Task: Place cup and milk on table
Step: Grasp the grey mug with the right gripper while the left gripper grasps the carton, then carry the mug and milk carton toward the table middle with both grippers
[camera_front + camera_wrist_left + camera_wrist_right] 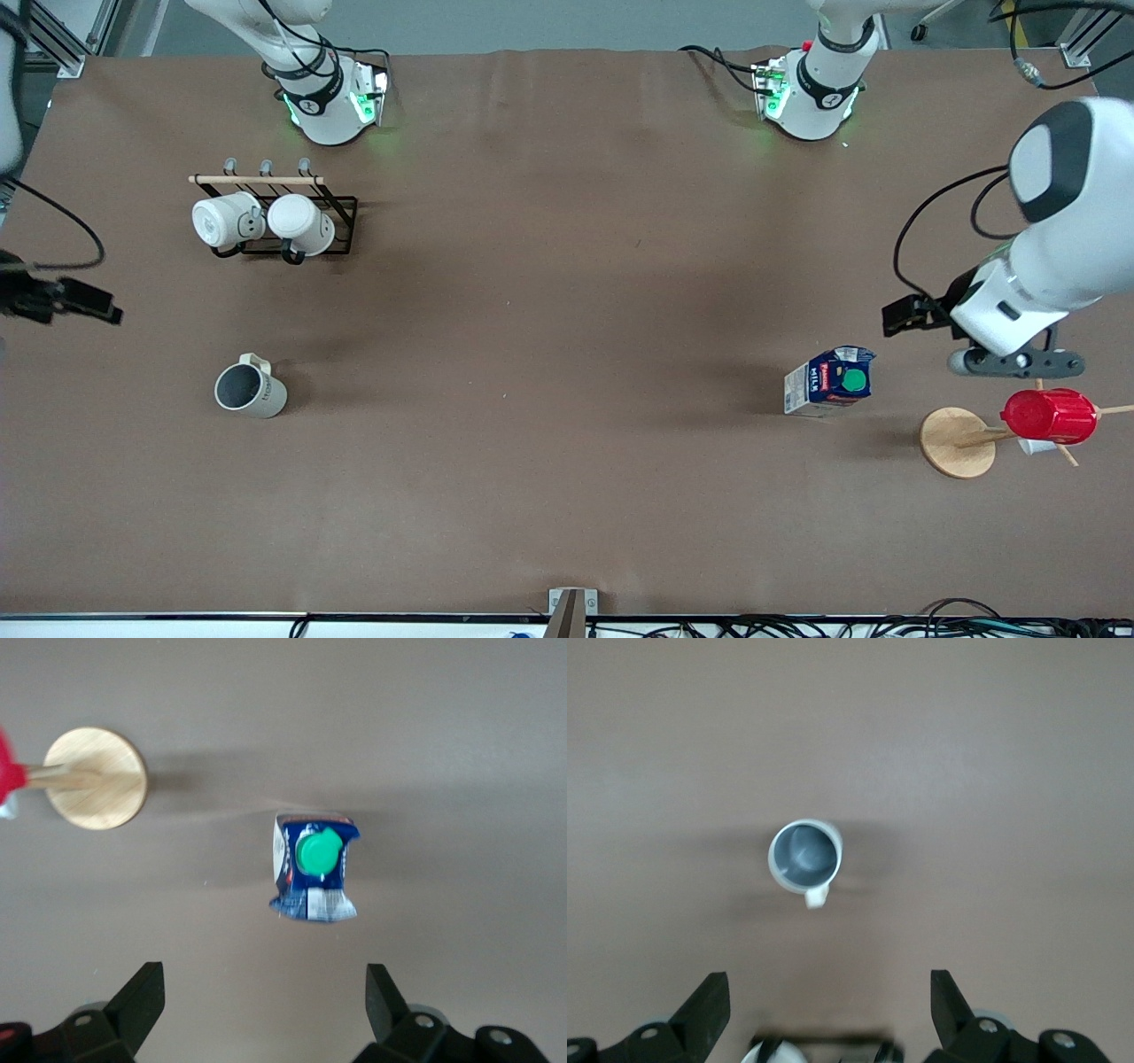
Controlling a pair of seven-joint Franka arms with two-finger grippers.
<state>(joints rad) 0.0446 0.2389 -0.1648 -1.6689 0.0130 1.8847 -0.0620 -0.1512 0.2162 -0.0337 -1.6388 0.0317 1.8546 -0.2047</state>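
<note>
The cup (251, 390), off-white with a dark grey inside, stands upright on the brown table (567, 292) toward the right arm's end; it also shows in the right wrist view (804, 853). The milk (830, 382), a blue-and-white carton with a green cap, stands on the table toward the left arm's end and shows in the left wrist view (314, 866). My left gripper (902, 317) (266, 979) is open and empty, high above the table beside the milk. My right gripper (93, 306) (830, 988) is open and empty, high above the table between the cup and the mug rack.
A black wire rack (341, 208) with two white mugs stands farther from the front camera than the cup; its edge shows in the right wrist view (824, 1047). A wooden stand (957, 441) (96, 777) holding a red ribbed cup (1050, 415) stands beside the milk at the table's end.
</note>
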